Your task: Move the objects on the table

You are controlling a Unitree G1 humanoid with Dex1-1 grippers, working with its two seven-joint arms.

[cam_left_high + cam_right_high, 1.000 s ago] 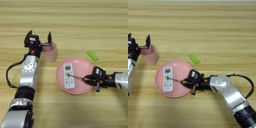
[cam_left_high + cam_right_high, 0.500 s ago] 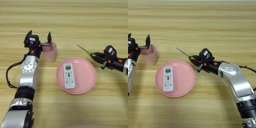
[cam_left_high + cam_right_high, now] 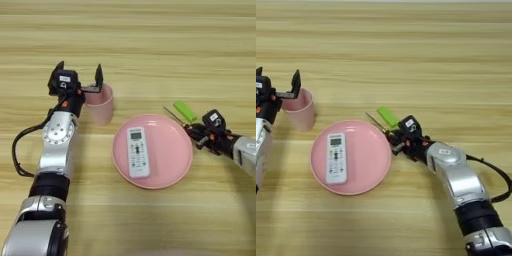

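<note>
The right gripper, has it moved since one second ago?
Yes. The right gripper, shut on the screwdriver, has left the pink plate and now sits beside its right rim, by the green block.

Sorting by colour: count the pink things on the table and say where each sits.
2. The pink cup stands far left by the left gripper; the pink plate, holding the remote, lies centre. Nothing seems hidden.

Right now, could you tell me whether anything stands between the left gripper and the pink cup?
Nothing visible does. The left gripper is open at the pink cup, one finger at its rim. The right gripper holds the screwdriver beside the pink plate.
</note>
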